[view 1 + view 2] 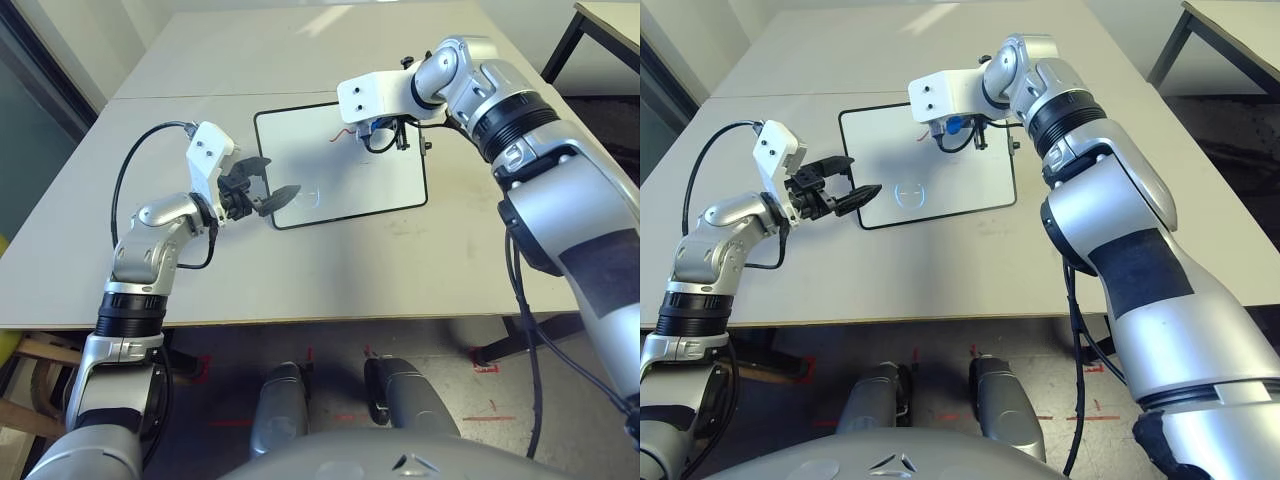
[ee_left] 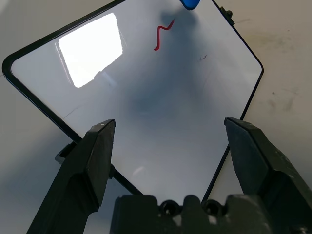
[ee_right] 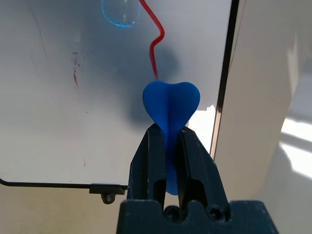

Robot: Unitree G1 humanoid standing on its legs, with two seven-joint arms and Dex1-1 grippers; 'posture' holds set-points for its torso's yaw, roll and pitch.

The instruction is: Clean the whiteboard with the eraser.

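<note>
The whiteboard (image 1: 340, 165), white with a thin black frame, lies flat in the middle of the table. A red squiggle (image 2: 163, 35) marks its far part. My right gripper (image 3: 166, 134) is shut on the blue eraser (image 3: 170, 105), held just above the board near its far edge, at the end of the red line (image 3: 155, 41). The eraser (image 1: 953, 126) peeks out under the right wrist. My left gripper (image 1: 270, 185) stands open over the board's near left corner, nothing between its fingers (image 2: 95, 161).
The beige table (image 1: 330, 280) has free room in front of and to both sides of the board. A seam (image 1: 180, 95) crosses the tabletop behind the board. Another table's corner (image 1: 605, 20) stands at the far right.
</note>
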